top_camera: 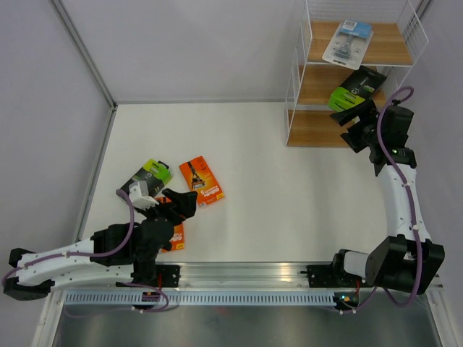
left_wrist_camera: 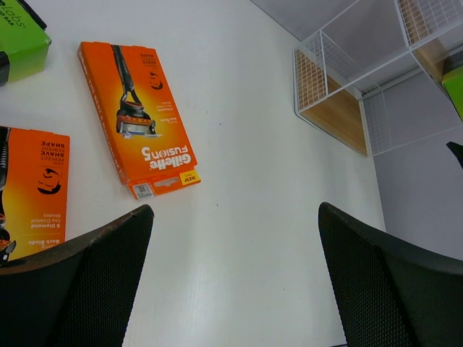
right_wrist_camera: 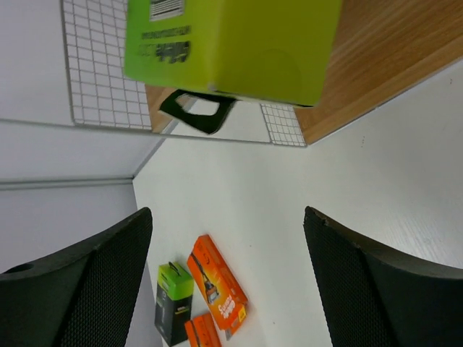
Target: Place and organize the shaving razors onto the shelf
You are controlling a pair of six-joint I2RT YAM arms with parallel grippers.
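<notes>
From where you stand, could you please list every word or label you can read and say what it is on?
"Gillette FUSION5": orange pack in full view, left wrist camera.
"NEW": yellow tag on that pack.
"SHAVE", "SHAPE": orange pack at the left edge.
Lime-green box, right wrist view: print blurred, unreadable.
Blue blister pack: too small.

Open surface runs from the orange pack to the shelf — unobstructed. Wire sides block the shelf's flanks; its front is open. A green-ended box overhangs the middle board — directly ahead of the right pincer. The bottom board lies bare.
</notes>
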